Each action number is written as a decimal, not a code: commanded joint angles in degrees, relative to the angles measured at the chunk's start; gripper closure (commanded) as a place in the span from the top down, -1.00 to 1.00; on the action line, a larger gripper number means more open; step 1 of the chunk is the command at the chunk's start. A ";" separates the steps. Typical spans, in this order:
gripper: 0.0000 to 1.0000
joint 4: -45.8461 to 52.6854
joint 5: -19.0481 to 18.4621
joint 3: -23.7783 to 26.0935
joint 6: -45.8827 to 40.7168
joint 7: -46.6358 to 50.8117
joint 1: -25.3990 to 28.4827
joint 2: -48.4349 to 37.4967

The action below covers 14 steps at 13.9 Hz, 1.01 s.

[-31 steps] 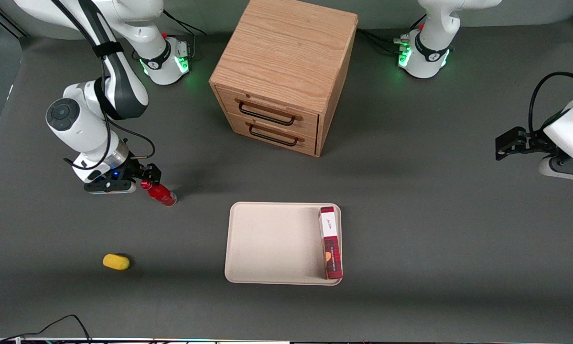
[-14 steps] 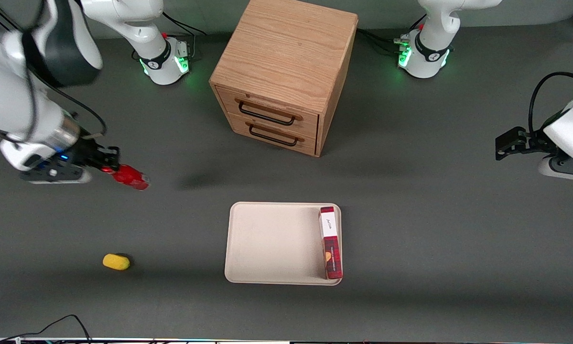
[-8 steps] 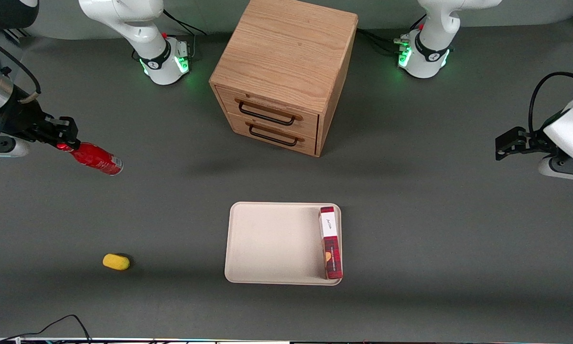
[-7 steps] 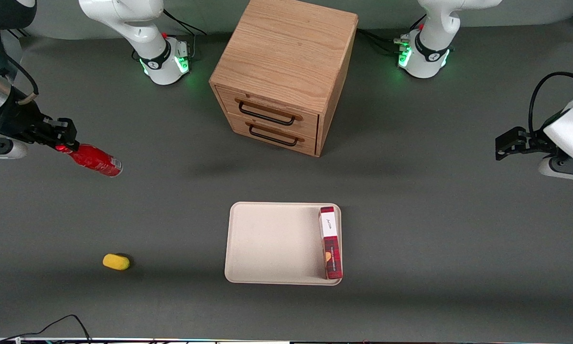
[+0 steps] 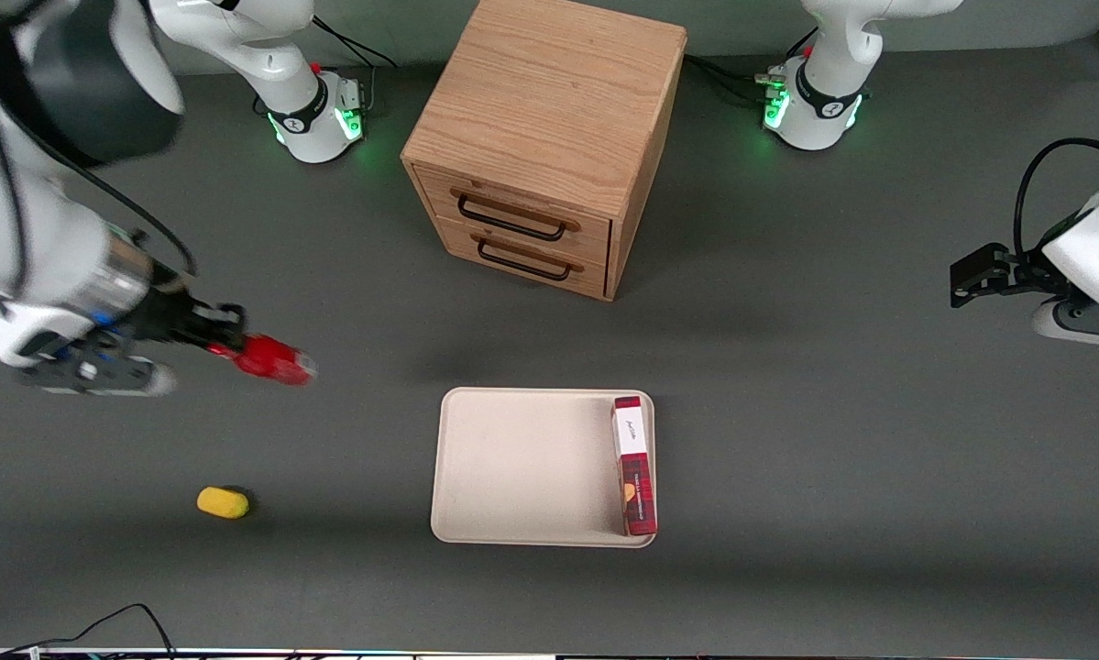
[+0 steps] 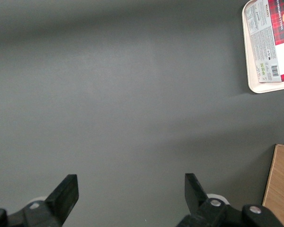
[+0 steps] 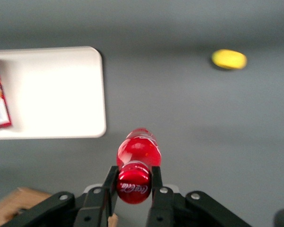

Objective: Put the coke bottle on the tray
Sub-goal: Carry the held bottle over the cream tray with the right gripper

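R arm's black two-finger gripper (image 5: 224,337) is up off the dark grey table (image 5: 787,412), toward the working arm's end, fingers (image 7: 109,187) clamped on the cap/neck of the small all-red coke bottle w/ red cap (image 5: 274,358). Bottle hangs in the air, tilted, base pointing toward the tray; wrist view shows the cap (image 7: 133,188) pinched between both fingers, "Coca-Cola" script visible on it. Bottle isn't touching the table or the tray.

Flat rectangular cream-beige tray w/ rounded corners (image 5: 512,458) sits on the table in front of the wooden two-drawer cabinet w/ black handles (image 5: 540,147), nearer the front cam than the cabinet, well apart from bottle & gripper. Long red box w/ white end (image 5: 634,465) lies in the tray along the edge nearest the parked arm; rest of tray surface is bare.

Small yellow oval thing (image 5: 223,502) lies on the table nearer the front cam than the gripper, apart from the tray.
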 commanded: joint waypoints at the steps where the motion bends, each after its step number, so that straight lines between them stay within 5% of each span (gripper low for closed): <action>1: -1.00 6.79 -0.82 -0.81 7.71 3.38 4.95 8.51; 7: -1.00 11.45 -1.26 -4.33 25.37 4.70 11.46 22.83; 14: -1.00 11.19 -1.26 -7.41 30.16 4.79 15.08 27.95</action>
